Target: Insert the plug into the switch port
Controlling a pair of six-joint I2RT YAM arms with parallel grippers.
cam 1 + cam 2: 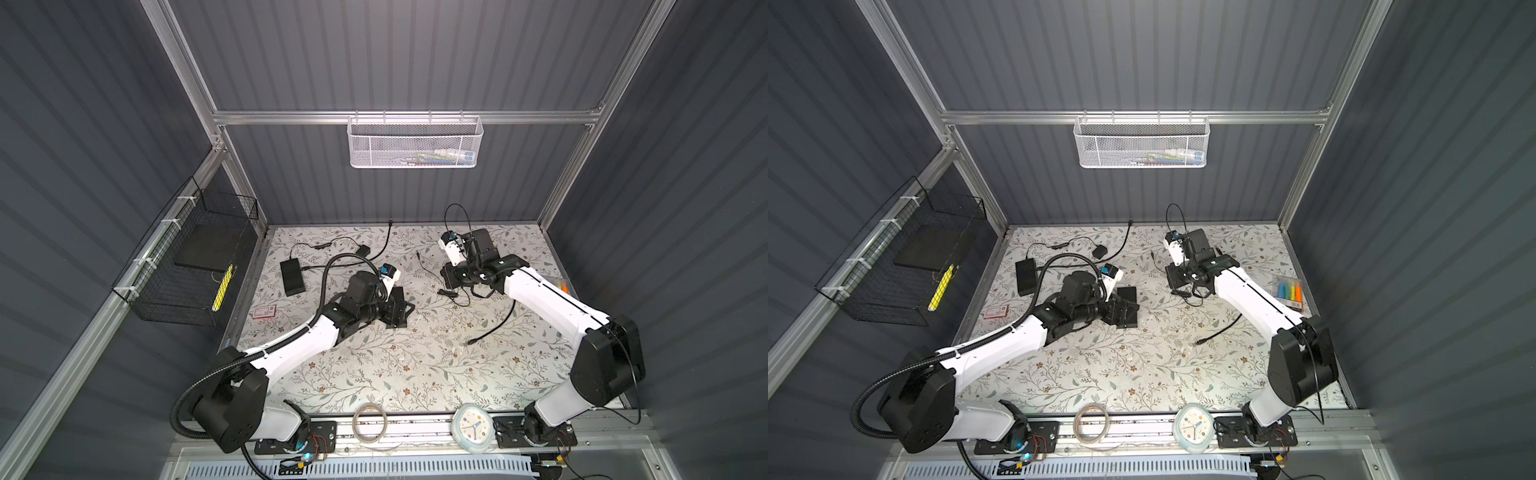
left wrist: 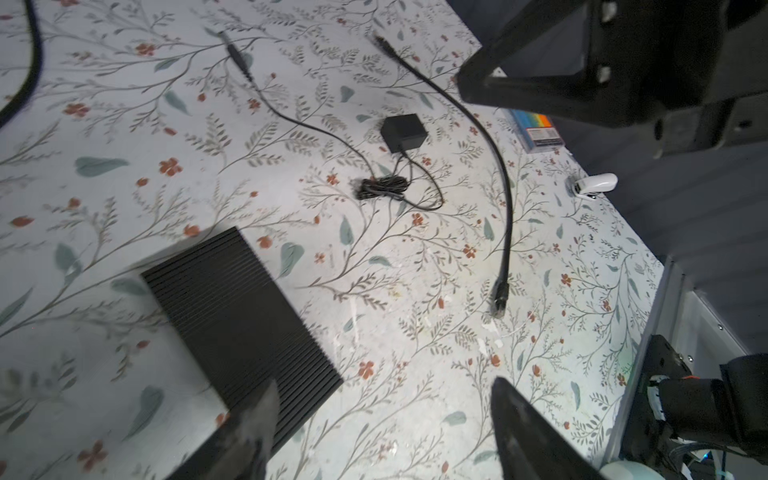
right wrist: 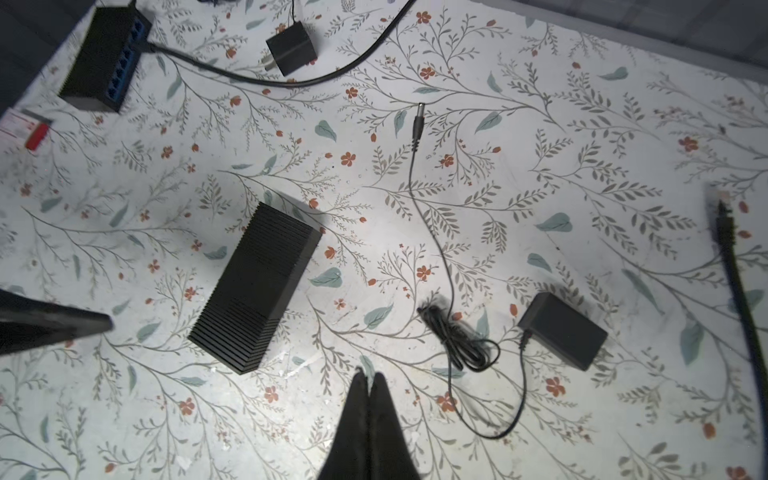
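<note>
Plug [image 2: 500,297]: found loose on the table [image 2: 415,415], at the thick cable [image 2: 508,199] end, well apart from the switch [image 2: 241,316].
Handling: judged light, rigid; cable springy; best gripped on the moulded boot.
Left gripper [image 2: 384,390]: spread, empty.
Right gripper [image 3: 370,376]: pinched closed, nothing held.

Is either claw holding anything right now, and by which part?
Nothing is held. The left gripper stands open above the table, with nothing in its gap. The right gripper is shut tip against tip, empty.
</note>
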